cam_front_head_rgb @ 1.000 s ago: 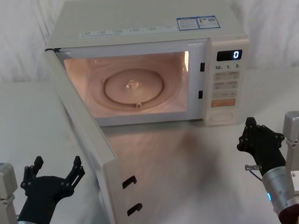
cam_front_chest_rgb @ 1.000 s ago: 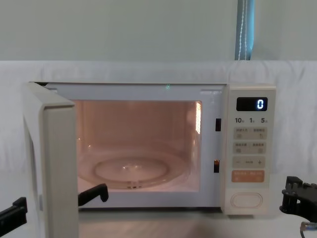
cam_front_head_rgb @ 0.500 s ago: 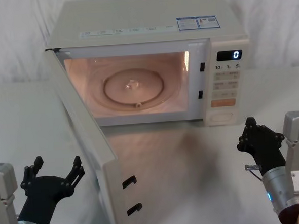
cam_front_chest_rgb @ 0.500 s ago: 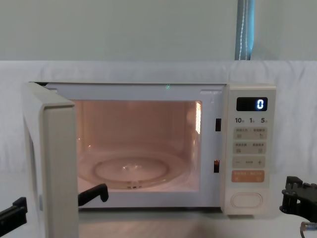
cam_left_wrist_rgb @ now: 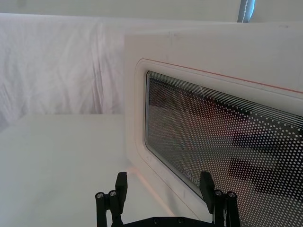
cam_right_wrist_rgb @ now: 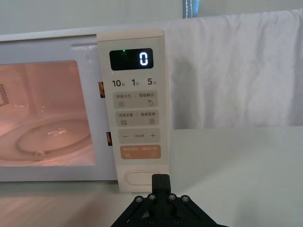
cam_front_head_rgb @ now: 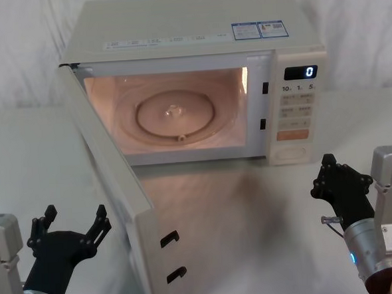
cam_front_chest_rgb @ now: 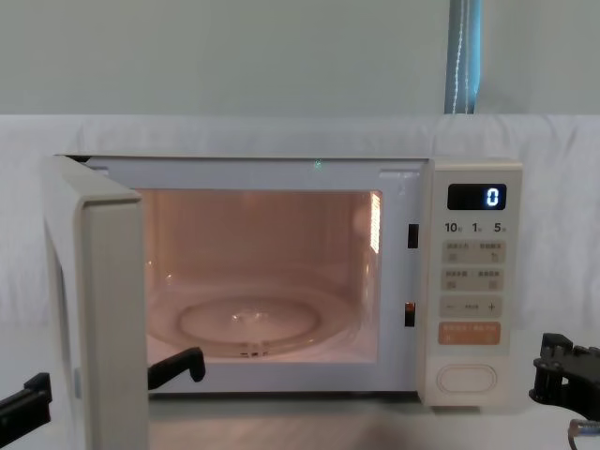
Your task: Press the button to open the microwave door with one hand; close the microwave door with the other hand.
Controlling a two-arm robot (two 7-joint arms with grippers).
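The microwave door (cam_front_head_rgb: 115,192) stands swung wide at lower left of the head view, just beside the spread-open left claw (cam_front_head_rgb: 71,224), nearer than the closed right claw (cam_front_head_rgb: 328,167).

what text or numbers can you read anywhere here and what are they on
"0": lit display at the top of the microwave's control panel
"10", "1", "5": printed row just under the display
"−" and "+": on the long cream key
Orange key: print too small to read
Small cream keys: grey print unreadable
Two stickers on the microwave top: too small to read
Oval button: blank
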